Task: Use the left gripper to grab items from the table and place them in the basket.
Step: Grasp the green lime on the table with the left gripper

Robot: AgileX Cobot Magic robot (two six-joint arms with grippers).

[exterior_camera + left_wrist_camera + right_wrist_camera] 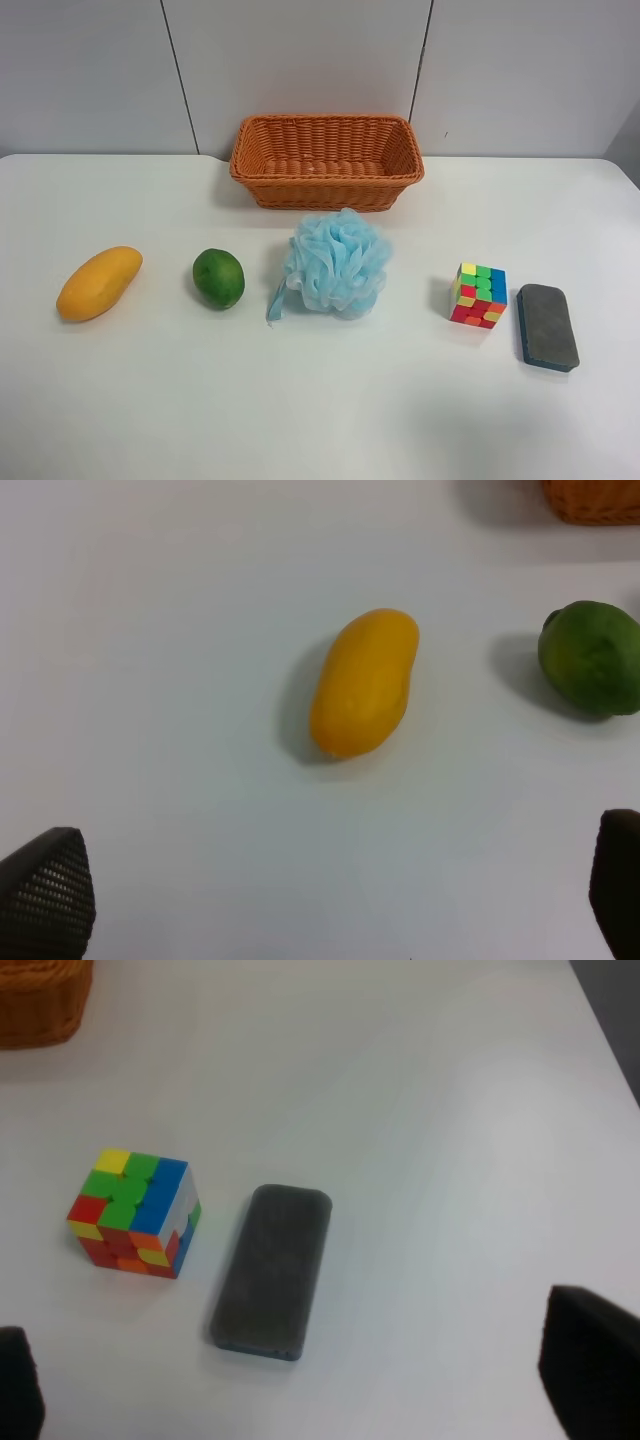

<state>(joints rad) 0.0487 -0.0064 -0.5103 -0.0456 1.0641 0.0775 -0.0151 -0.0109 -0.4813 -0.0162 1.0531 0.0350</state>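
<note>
A woven orange-brown basket [327, 192] stands at the upper middle of the exterior high view, at the back of the white surface [320, 400] and close to the grey wall. Its woven floor shows bare from wall to wall, and all five items lie outside it on the surface.

They form a loose row across the middle of that view. A yellow-orange mango [98, 283] lies at the far left, tilted. A round green fruit [218, 278] sits just right of it, apart from it. A pale blue mesh bath pouf [338, 264] rests at the centre, just in front of the basket's front wall, with its cord trailing toward the lower left. A puzzle cube [479, 295] with red, yellow, green, blue and orange squares stands right of centre. A dark grey-blue eraser [547, 326] lies flat just beside the cube, nearest the right edge.

Neither arm appears in the exterior high view. In the left wrist view the left tool [330, 890] has its two black fingers wide apart at the frame's corners, gripping nothing. It is above the surface near the mango, with the green fruit and a corner of the basket further off. In the right wrist view the right tool [305, 1375] is likewise spread wide and grips nothing. The cube and the eraser lie side by side ahead of it, not touching.
</note>
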